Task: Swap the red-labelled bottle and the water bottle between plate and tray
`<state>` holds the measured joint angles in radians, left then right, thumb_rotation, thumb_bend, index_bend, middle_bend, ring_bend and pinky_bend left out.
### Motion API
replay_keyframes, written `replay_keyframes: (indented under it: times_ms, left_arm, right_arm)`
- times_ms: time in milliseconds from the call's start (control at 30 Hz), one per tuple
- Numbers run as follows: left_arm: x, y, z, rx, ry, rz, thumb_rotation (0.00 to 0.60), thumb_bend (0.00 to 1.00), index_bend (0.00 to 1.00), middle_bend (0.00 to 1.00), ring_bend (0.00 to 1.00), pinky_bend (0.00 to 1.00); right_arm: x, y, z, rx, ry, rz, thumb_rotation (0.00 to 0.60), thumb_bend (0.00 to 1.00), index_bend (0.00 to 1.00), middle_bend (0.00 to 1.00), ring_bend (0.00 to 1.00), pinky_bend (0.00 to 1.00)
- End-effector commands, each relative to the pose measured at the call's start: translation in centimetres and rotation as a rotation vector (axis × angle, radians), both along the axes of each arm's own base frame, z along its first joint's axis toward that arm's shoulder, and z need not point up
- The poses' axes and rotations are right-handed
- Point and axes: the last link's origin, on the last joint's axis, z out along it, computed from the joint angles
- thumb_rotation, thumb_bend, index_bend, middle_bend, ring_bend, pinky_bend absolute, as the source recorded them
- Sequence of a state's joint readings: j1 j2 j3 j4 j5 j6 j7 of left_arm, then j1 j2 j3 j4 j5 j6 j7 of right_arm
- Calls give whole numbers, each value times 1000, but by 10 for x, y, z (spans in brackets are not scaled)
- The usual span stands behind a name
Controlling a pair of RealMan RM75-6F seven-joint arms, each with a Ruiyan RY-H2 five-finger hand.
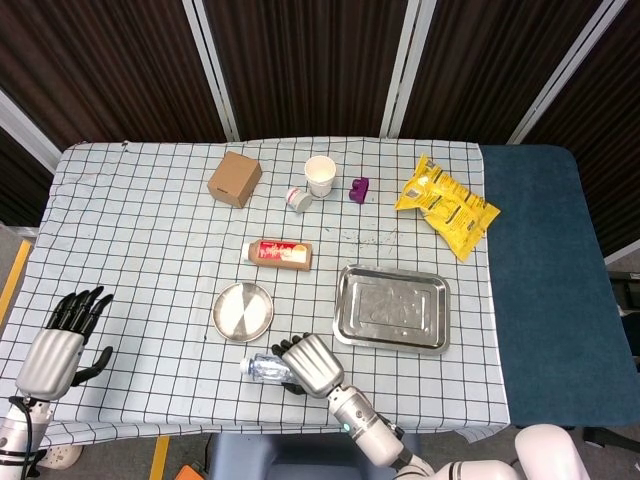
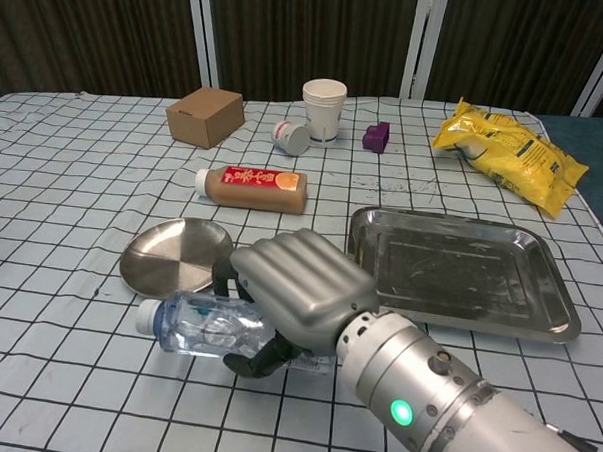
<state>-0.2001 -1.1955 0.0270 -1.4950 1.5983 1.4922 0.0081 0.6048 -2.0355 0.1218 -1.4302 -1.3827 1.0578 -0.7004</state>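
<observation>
Dark ribbed panels with pale uprights back my table (image 1: 130, 230), which is covered in a white cloth with a black grid. My right hand (image 2: 294, 286), ridged silver shell with black fingers, holds the water bottle (image 2: 212, 327), clear crinkled plastic with a white cap pointing left, lying sideways near the table's front edge, just in front of the plate (image 2: 177, 256). That round, shallow steel plate carries nothing. To its right sits the rectangular steel tray (image 2: 460, 268), scuffed, nothing in it. The red-labelled bottle (image 2: 251, 187) lies on its side on the cloth, beyond the plate, brown contents, white cap to the left. My left hand (image 1: 55, 340) hovers over the table's near left corner, fingers spread, holding nothing.
</observation>
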Motion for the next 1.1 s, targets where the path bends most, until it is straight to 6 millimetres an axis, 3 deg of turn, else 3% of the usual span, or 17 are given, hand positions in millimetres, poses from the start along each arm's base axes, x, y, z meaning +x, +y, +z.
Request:
replay_keyframes:
  times_ms: [33,200,300,533,700,933,1100]
  left_arm:
    - [0,0,0,-1,-1,2,600,413,0,0,0,73]
    - [0,1,-1,-4,2,2,600,412,0,0,0,73]
    - [-1,1,-2,-8,6,6,600,413,0,0,0,74]
    - [-1,3,-5,-11,18,12,600,413,0,0,0,74]
    - [-1,4,-7,-15,23,14,600,413,0,0,0,74]
    - [2,0,-10,-31,25,-7,600,413,0,1,0,74]
    - [4,0,-15,-47,28,-18,600,412,0,1,0,73]
  right_arm:
    - [1,-1,-7,13,10,-6,600,513,468,551,425,531]
    - [-2,-5,-5,23,29,-13,600,513,187,382,279,425]
    - [-2,-6,-1,33,24,-25,600,507,78,325,245,383]
    - [-12,-12,21,38,7,-42,600,478,29,287,220,356]
    - [-16,-33,46,-44,-20,-64,600,478,27,268,189,320]
    - [-20,-86,71,-163,-27,-162,600,478,28,257,168,295]
    - [-10,-126,62,-202,7,-225,600,413,8,163,39,180]
